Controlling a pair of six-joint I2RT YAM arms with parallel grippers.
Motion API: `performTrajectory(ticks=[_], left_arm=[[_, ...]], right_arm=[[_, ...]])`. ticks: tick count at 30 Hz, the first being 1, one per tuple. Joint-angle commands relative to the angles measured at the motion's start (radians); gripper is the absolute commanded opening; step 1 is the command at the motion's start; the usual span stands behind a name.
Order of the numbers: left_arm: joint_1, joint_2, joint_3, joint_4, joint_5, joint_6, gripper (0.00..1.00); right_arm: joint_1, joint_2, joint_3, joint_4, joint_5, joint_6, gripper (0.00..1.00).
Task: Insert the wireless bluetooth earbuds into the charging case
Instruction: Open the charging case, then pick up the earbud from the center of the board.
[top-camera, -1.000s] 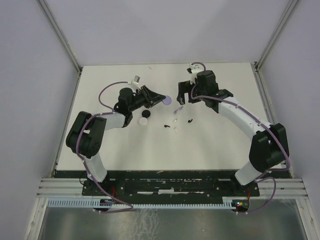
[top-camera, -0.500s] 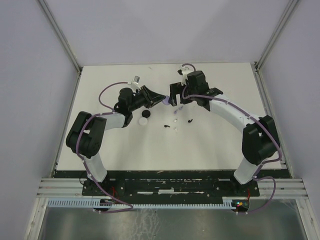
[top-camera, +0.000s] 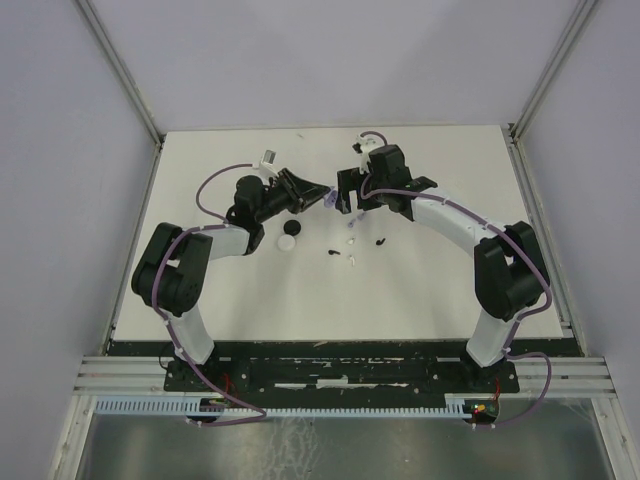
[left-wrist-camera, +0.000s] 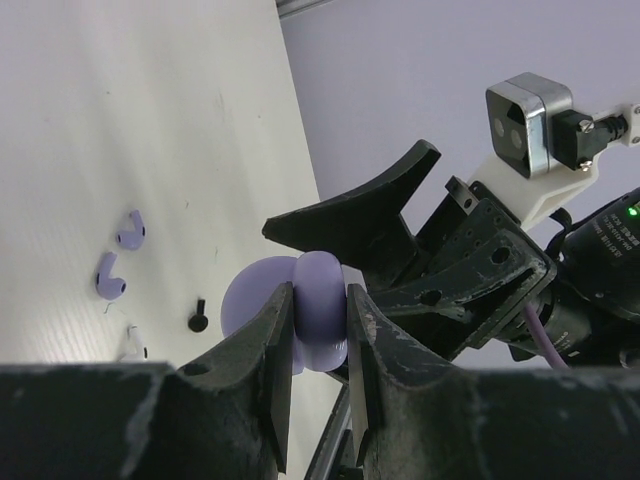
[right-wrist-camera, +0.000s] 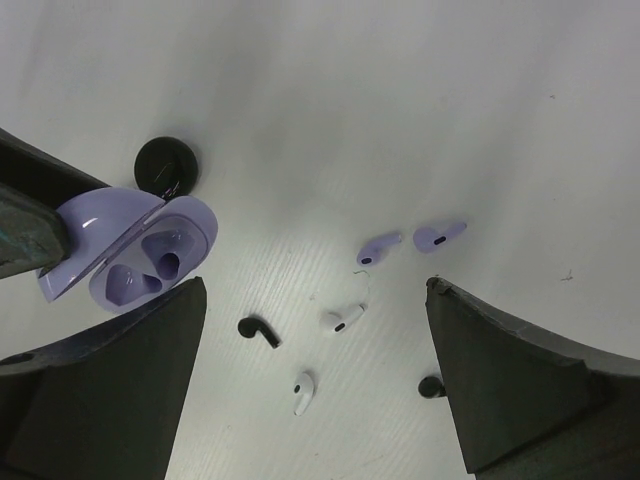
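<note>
Scattered on the bench (right-wrist-camera: 450, 100) beneath the spread, empty right fingers (right-wrist-camera: 312, 290): tiny earbuds (right-wrist-camera: 380, 247). Probably light, hard, slick, apt to skid; best pinched across the bulb, not the stem. Beyond, clamped between the left fingers (left-wrist-camera: 320, 300): open lilac case (right-wrist-camera: 150, 250).

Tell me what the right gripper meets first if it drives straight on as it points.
Probably the upper white earbud on the table, centred ahead of the open right gripper; depth is unclear.
</note>
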Motion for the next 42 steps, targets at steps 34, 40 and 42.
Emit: performTrajectory(ticks=[34,40,42], left_arm=[[0.097,0.018,-0.214,0.493,-0.036,-0.363,0.03],[0.098,0.022,-0.217,0.501,-0.033,-0.367,0.03],[0.099,0.023,-0.218,0.502,-0.033,-0.367,0.03]], right_arm=[[0.003,0.209,0.252,-0.362,0.396,-0.220,0.88],[0.002,0.226,0.241,-0.342,0.373,-0.246,0.88],[0.003,0.225,0.235,-0.331,0.360,-0.253,0.88]])
